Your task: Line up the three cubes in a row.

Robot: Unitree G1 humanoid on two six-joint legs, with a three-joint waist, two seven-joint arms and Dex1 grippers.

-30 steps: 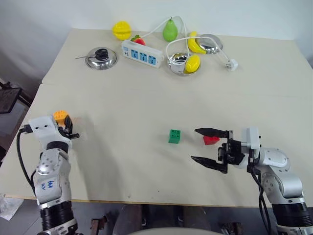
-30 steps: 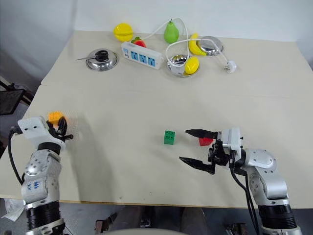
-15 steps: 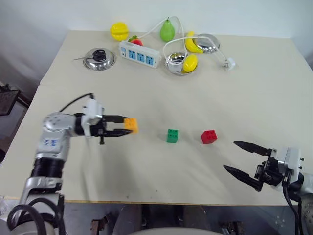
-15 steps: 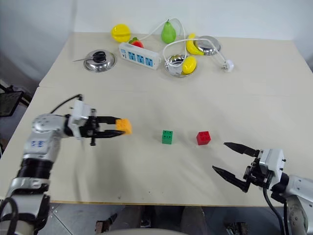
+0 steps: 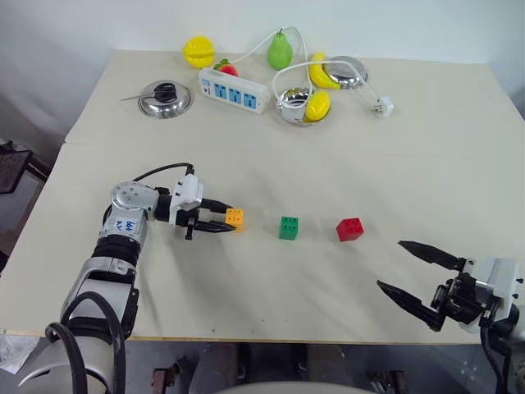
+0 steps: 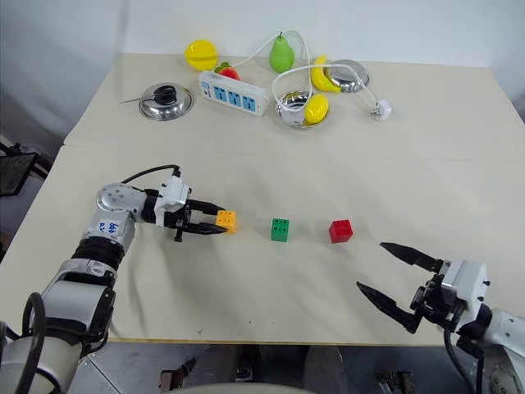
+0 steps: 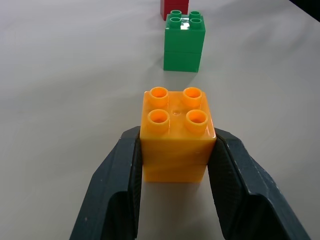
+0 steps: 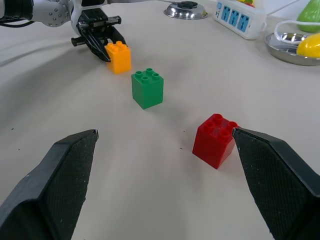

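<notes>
Blue lettering (image 5: 124, 225), unreadable, marks left forearm (image 5: 127, 228).

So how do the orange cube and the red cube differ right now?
The orange cube is clamped between the left gripper's fingers; the red cube stands free on the table. Orange sits square with the green cube; red is skewed. Both are studded bricks, studs up.

There is blue writing on the left arm (image 5: 125, 225), too small to read.
</notes>
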